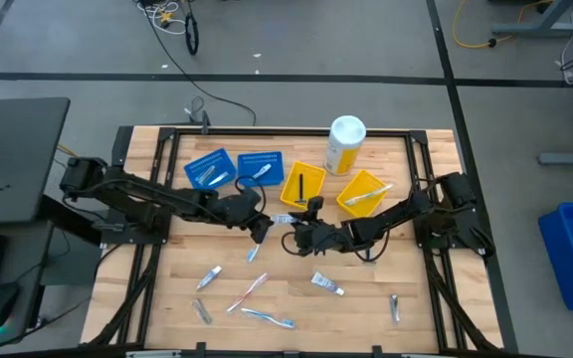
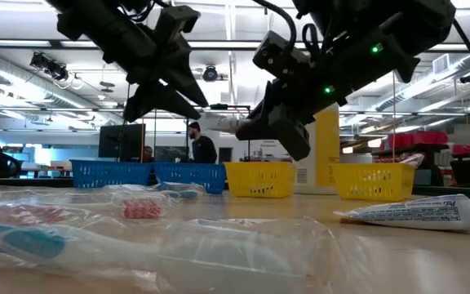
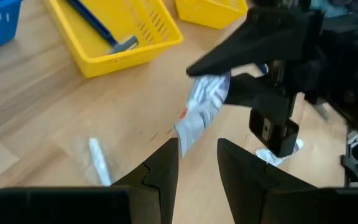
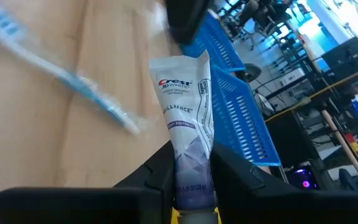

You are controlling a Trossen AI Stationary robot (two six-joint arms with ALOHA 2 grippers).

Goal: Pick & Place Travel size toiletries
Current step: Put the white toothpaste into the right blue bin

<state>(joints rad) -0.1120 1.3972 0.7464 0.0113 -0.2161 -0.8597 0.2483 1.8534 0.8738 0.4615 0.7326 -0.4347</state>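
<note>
A white Crest toothpaste tube [image 4: 188,106], one of the travel size toiletries, is lifted above the table's middle, with my right gripper [image 4: 191,158] shut on it. My left gripper [image 3: 197,152] faces it, open, and the tube's flat crimped end [image 3: 184,130] hangs just ahead of its fingertips; whether they touch I cannot tell. Several more toiletries lie on the near half of the wooden table: a wrapped toothbrush [image 1: 252,254], a tube [image 1: 328,284], a pink toothbrush [image 1: 249,292] and a blue one [image 1: 267,318]. My right gripper pinches the tube between its two fingers near the cap end [image 4: 192,186]. The fingers come from the table's right, slanting a little down, and lie along the tube. The tube juts out past the fingertips toward my left gripper, clear of the table.
Two blue trays [image 1: 210,169] [image 1: 260,167] and two yellow trays [image 1: 303,185] [image 1: 364,192] stand in a row at the far side; a dark razor [image 3: 98,31] lies in one yellow tray. A tall yellow bottle [image 1: 345,144] stands behind them.
</note>
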